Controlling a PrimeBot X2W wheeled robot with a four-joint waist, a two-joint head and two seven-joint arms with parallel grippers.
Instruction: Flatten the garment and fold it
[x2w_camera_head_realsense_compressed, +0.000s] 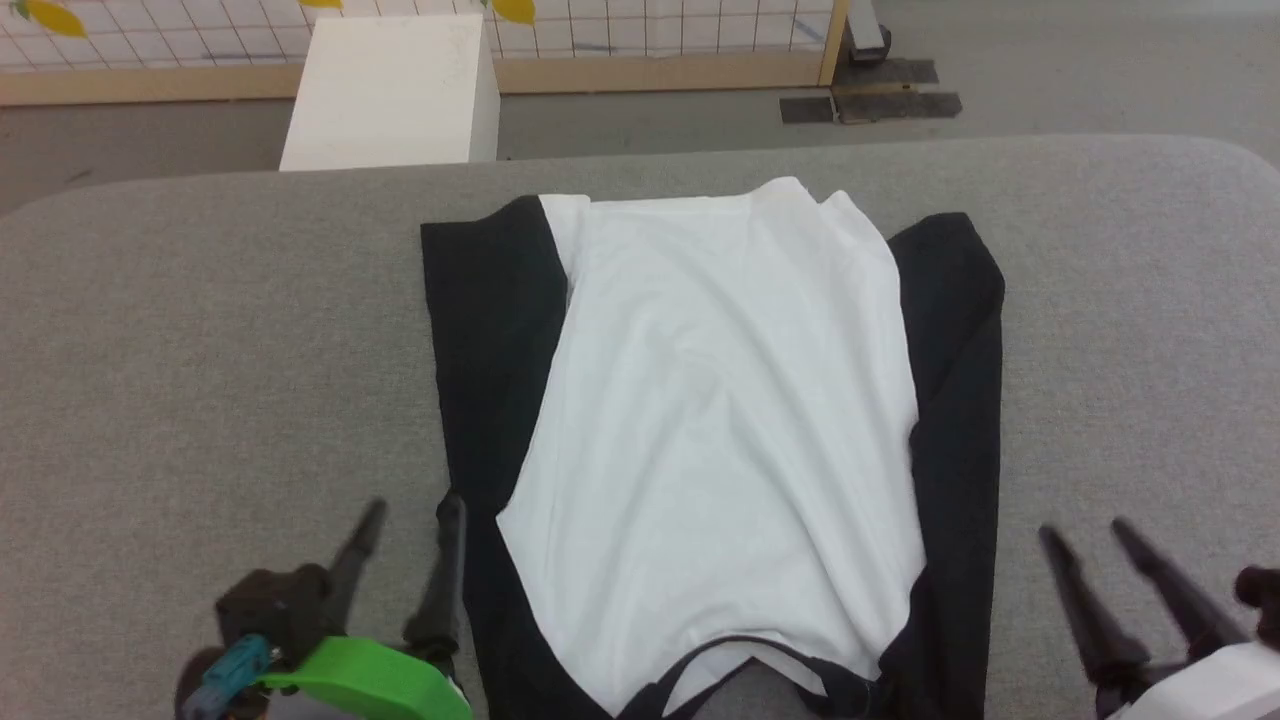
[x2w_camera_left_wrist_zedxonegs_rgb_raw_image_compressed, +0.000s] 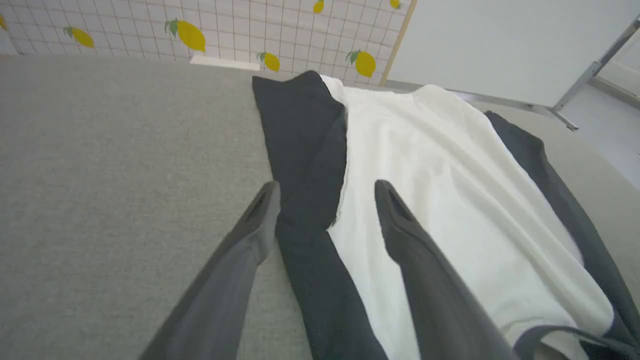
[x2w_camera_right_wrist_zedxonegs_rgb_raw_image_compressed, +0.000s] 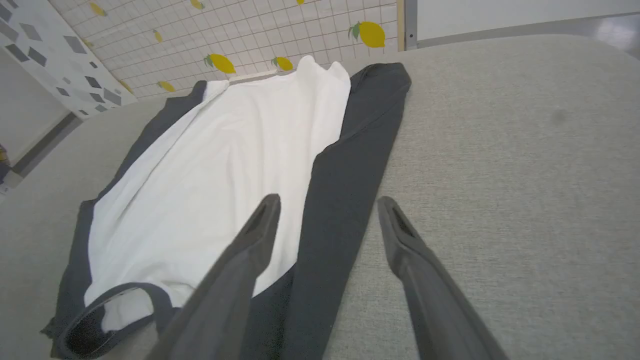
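Garment (x2w_camera_head_realsense_compressed: 720, 420): white body panel flanked by black side sections, laid flat mid-surface (x2w_camera_head_realsense_compressed: 200, 330), neckline at the near edge. Bare grey surface is left on both sides. Left gripper (x2w_camera_head_realsense_compressed: 413, 503): fingers spread, nothing held, placed at the near left black edge. Right gripper (x2w_camera_head_realsense_compressed: 1082, 527): fingers spread, nothing held, just beside the near right edge.

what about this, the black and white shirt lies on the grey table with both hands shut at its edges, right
Not quite: both hands are open. The head view shows the left hand and right hand with fingers apart at the shirt's edges.
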